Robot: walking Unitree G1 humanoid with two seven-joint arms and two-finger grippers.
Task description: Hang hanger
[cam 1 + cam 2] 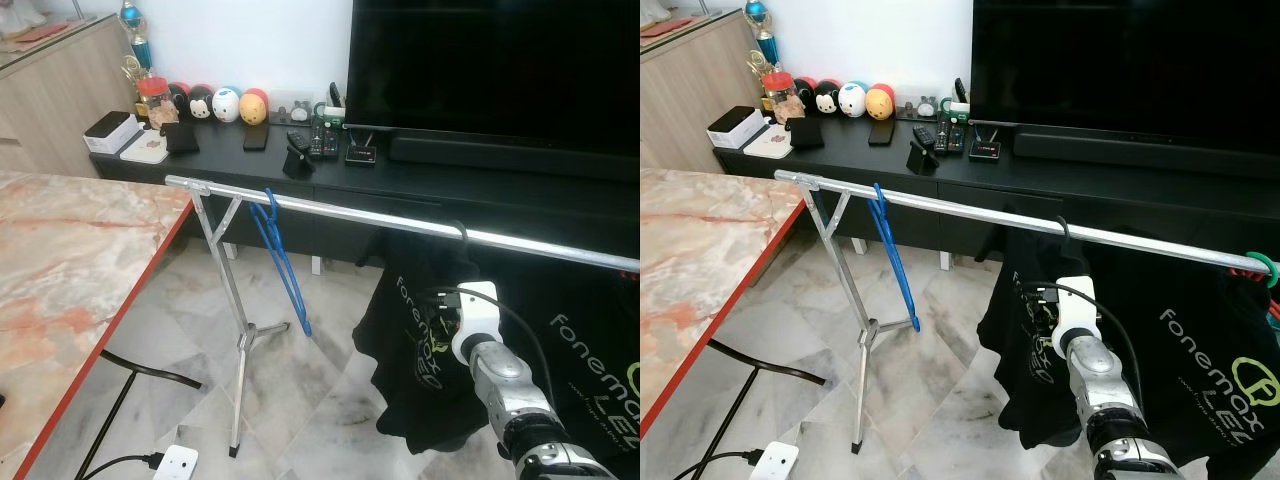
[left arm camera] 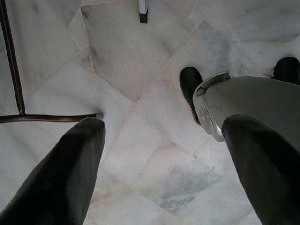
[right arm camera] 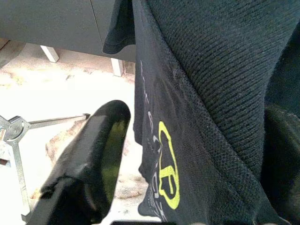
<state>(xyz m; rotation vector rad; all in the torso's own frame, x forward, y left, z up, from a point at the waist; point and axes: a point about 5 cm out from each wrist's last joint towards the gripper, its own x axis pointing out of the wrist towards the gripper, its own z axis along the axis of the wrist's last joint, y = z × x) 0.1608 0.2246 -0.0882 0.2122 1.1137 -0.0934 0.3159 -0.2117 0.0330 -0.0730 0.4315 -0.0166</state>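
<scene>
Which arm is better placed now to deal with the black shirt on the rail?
Right. The right gripper is raised at the black shirt under the rail, fingers open around the cloth. The left gripper points down at the floor, away from it.

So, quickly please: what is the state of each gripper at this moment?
Left gripper: open, holding nothing, above the floor.
Right gripper: open, with the black shirt hanging between its fingers.

1. Hanger (image 1: 283, 262): blue.
2. Rail (image 1: 400, 224): silver metal.
3. Shirts (image 1: 1200, 350): black, white lettering, yellow-green logo.
4. Desk (image 1: 60, 270): pink-cream marble pattern, red edge.
5. Floor (image 1: 300, 390): grey-veined white marble.
</scene>
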